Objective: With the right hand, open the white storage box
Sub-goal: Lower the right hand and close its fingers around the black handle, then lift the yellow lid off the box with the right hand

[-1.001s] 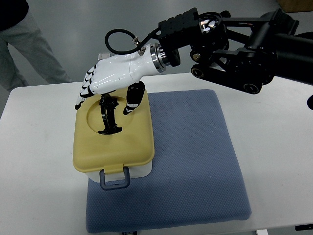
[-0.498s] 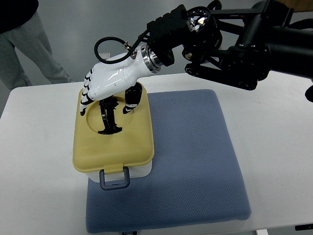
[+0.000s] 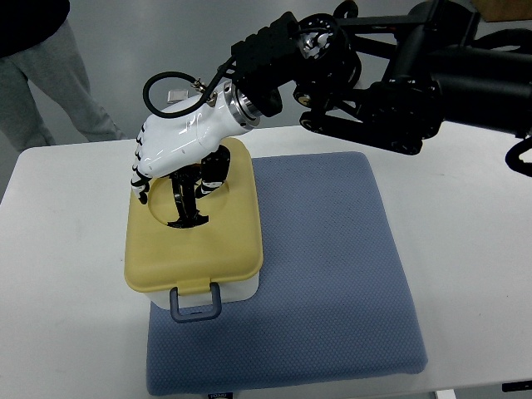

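At lower left of frame, the white storage box (image 3: 241, 289) sits on a blue mat (image 3: 324, 274), blue latch (image 3: 196, 303) nearest the camera, its yellow lid (image 3: 224, 241) running lengthwise toward the top. Farther up, the right hand (image 3: 170, 154) hovers directly above the lid's black handle (image 3: 184, 199), fingers curled downward around it, gripping nothing visibly; a firm hold cannot be confirmed.

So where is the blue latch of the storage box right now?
In the top view, the blue latch hangs at the near edge of the storage box, under the yellow lid, over the blue mat, left of centre.
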